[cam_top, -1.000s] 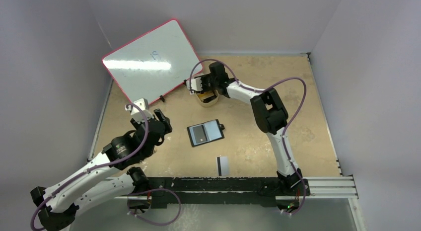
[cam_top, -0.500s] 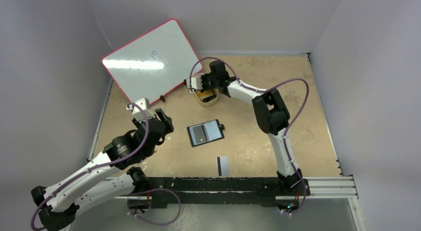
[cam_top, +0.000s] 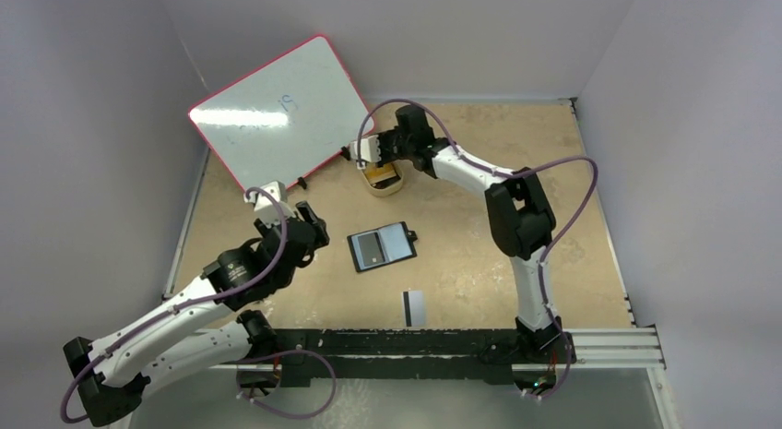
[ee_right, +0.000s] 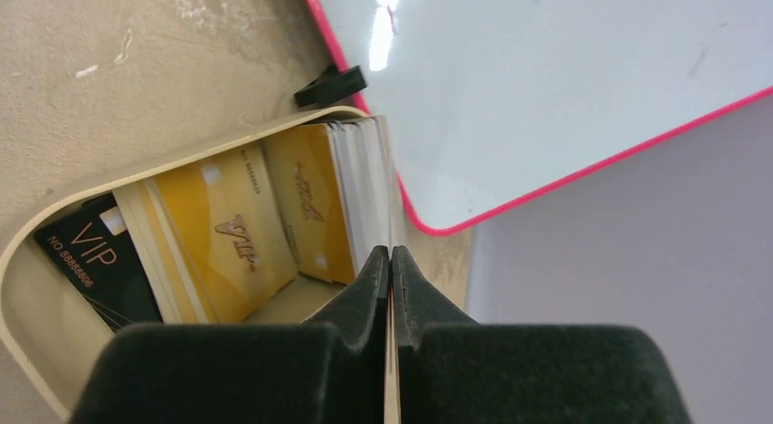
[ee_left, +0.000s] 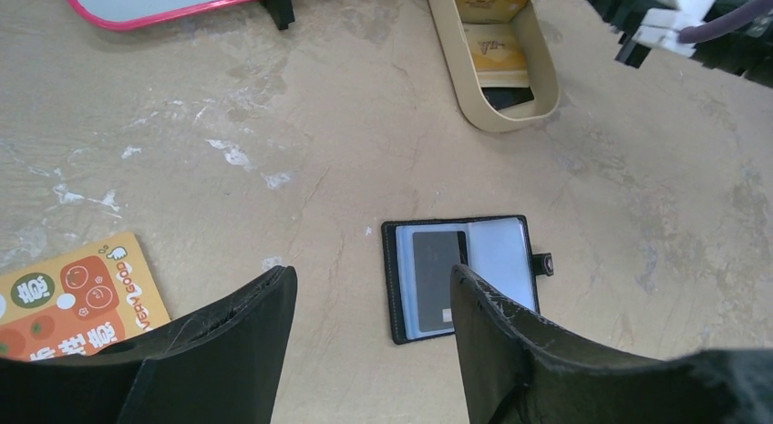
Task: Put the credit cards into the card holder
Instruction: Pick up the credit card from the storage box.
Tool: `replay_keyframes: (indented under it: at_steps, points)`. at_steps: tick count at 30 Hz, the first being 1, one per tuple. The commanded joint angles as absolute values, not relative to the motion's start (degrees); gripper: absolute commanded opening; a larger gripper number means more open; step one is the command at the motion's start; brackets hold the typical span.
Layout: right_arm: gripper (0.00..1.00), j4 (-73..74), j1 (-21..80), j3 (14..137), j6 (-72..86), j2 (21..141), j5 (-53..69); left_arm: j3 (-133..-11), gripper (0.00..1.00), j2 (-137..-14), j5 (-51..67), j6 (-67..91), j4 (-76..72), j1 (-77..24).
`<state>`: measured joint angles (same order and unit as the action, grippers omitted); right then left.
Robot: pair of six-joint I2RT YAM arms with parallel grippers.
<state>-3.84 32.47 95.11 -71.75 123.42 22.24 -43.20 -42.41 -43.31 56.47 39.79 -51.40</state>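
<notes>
My right pincer point(ee_right: 390, 260) is clamped on the end card's top edge among the credit cards point(ee_right: 360, 196) standing in the tan tray point(ee_right: 32, 305) at 12 o'clock. They look light, stiff and slick, so I'd grip edges squarely. The left pincer point(ee_left: 369, 278) gapes empty, at 9 o'clock of the card holder point(cam_top: 382, 247) mid-surface.

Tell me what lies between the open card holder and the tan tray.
Nothing but bare, scuffed tabletop. The left wrist view shows the card holder and the tray apart, with an empty stretch between them, and the top view agrees.
</notes>
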Motion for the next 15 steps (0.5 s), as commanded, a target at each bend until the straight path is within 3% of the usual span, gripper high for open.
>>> replay_keyframes:
  at_steps: [1, 6, 12, 15]
  points:
    - [0.0, -1.7, 32.3, 95.8, -73.3, 118.3, 25.6, -43.2, 0.62, -43.0, -42.4, 58.2, 36.6, -51.2]
    - [0.0, 4.5, 32.3, 96.5, -60.7, 114.1, 32.6, -44.1, 0.62, -43.1, -39.4, 60.3, 34.7, -51.2]
    - [0.0, -3.2, 32.3, 94.4, -11.8, 108.2, 30.5, -44.2, 0.63, -40.2, -32.6, 61.9, 26.6, -51.2]
    - [0.0, -2.5, 32.3, 91.4, 2.5, 105.6, 36.2, -44.4, 0.63, -38.4, -30.6, 62.9, 23.7, -51.2]
